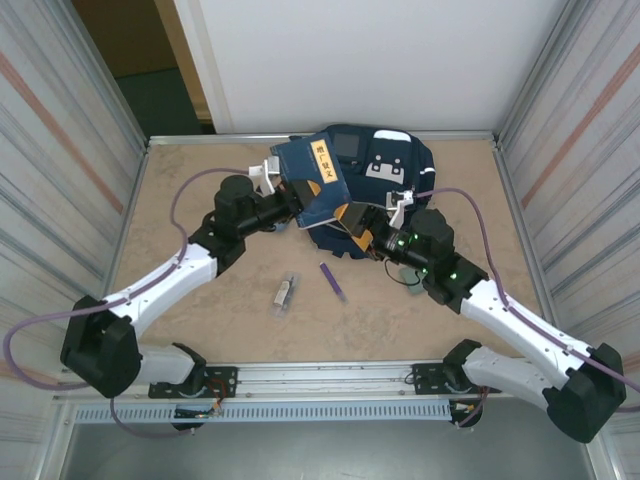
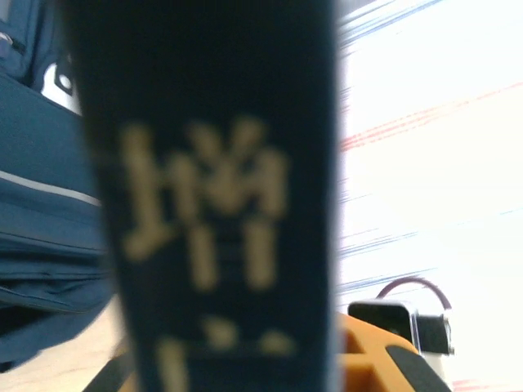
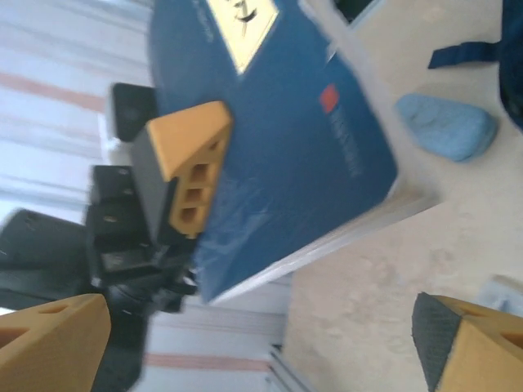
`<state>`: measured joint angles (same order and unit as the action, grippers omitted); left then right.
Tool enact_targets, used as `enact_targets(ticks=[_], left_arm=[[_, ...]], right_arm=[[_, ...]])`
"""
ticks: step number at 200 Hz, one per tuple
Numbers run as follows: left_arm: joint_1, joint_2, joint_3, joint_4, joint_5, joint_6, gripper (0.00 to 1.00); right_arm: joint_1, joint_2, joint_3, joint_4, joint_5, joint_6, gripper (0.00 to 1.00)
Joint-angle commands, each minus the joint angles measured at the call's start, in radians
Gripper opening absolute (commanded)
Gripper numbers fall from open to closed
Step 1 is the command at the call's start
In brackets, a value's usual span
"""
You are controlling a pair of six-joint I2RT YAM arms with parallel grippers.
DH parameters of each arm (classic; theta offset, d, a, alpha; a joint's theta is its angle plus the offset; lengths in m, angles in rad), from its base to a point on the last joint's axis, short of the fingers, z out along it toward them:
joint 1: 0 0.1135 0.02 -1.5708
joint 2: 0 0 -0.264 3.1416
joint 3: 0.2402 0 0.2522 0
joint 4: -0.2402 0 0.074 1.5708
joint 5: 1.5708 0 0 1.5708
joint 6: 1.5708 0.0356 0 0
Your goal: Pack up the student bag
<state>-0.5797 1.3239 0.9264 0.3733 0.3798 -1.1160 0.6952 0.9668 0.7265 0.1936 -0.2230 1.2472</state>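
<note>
Tabletop seen from above: the student bag [image 1: 400,150], navy with white patches, lies at the far middle of the tan table [image 1: 200,330]. The left gripper [image 1: 297,202] is clamped on the near edge of a blue book [image 1: 315,178] with a yellow label, and holds it tilted above the table just in front of the bag's left side. The right gripper [image 1: 357,228] sits just right of the book's lower corner, by the bag's front edge, its orange fingers spread and holding nothing. A purple pen [image 1: 333,281] and a small pale item [image 1: 286,293], too small to identify, lie near each other on the table, closer to the arm bases.

Left wrist view: the book [image 2: 221,163] stands very close and blurred, spine towards the camera, with fuzzy yellow characters on it. The bag [image 2: 37,163] shows behind it on the left. An orange finger pad [image 2: 372,359] sits at the lower right, just beside the spine.

Right wrist view: the right gripper [image 3: 261,335] has its two orange fingers wide apart at the bottom corners, with bare table between them. Above, the book [image 3: 310,139] hangs tilted, and one orange finger of the left gripper [image 3: 192,159] presses on its cover. A light blue lump [image 3: 445,126] lies on the table to the right, near a dark strap of the bag [image 3: 466,53].
</note>
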Motion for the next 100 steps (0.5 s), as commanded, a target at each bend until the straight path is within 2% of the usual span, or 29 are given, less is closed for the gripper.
enact_targets(ticks=[1, 23, 46, 100], left_arm=[[-0.032, 0.029, -0.033, 0.207, -0.096, -0.207, 0.0], [-0.063, 0.07, -0.018, 0.242, -0.083, -0.243, 0.0], [-0.082, 0.097, -0.01, 0.277, -0.065, -0.273, 0.0], [-0.106, 0.092, -0.025, 0.25, -0.109, -0.265, 0.01]], right_arm=[[0.044, -0.024, -0.047, 0.145, 0.206, 0.135, 0.91], [0.062, -0.009, -0.055, 0.156, 0.273, 0.171, 0.91], [0.06, 0.017, -0.049, 0.164, 0.288, 0.241, 0.89], [0.083, -0.001, -0.043, -0.017, 0.413, 0.393, 0.9]])
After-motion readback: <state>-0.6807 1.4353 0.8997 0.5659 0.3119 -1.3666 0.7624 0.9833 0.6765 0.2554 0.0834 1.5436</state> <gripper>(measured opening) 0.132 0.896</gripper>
